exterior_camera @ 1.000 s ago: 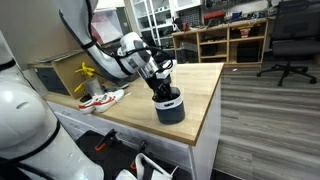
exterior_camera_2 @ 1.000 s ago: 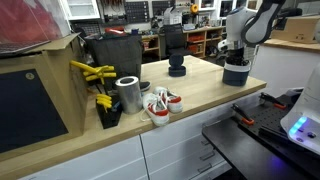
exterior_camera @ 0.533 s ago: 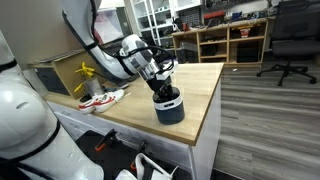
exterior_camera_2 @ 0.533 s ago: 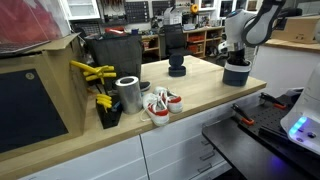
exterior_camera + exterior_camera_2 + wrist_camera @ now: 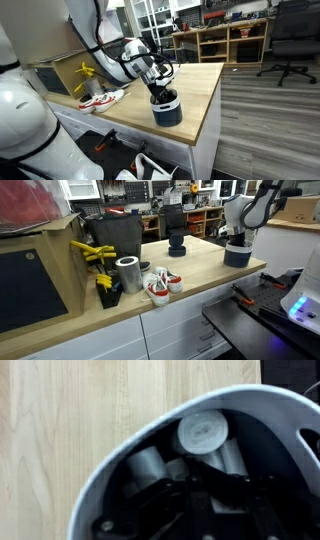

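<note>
— While the gripper (image 5: 160, 88) is sunk into the dark cup (image 5: 168, 111), what can we tell of its contents?

— Through the wrist view we look straight down past the cup's pale rim. A white-capped cylinder (image 5: 203, 432) stands just beyond the fingers, with a grey cylinder (image 5: 148, 463) beside it. Both lean with their ends up toward us.

— And the cup itself?

— In both exterior views we see it upright on the wooden tabletop (image 5: 203, 88), long axis vertical, its mouth facing up around the gripper.

— How do the jaws stand?

— We read them as clenched tight. Whether they pinch anything we cannot tell, since the fingers are dark and blurred down there.

— Any writing?

— Too blurred for us to read any on the cup or the cylinders.

— What lies about?

— Well away from the gripper we find white-and-red sneakers (image 5: 160, 283), and a metal can (image 5: 128, 273) beyond them.
</note>
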Robot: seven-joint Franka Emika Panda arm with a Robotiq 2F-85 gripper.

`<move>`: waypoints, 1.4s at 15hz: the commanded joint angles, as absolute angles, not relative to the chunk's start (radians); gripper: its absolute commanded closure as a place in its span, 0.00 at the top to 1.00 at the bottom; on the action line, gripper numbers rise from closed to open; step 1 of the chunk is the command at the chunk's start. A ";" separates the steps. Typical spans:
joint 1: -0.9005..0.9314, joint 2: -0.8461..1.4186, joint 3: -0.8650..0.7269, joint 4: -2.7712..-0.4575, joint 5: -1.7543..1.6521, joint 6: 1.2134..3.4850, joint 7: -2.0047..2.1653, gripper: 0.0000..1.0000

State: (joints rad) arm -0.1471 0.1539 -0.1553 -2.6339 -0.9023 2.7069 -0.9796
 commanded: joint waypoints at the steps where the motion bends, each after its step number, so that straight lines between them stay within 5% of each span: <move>1: -0.162 0.194 -0.136 -2.622 -0.813 2.691 -0.997 0.01; 20: -0.116 -0.064 -0.108 -2.593 -0.400 2.498 -1.186 0.02; 21: -0.113 -0.057 -0.106 -2.600 -0.414 2.502 -1.179 0.30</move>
State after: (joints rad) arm -0.1249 -0.0448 -0.1094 -2.5884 -0.4065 2.5206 -1.1835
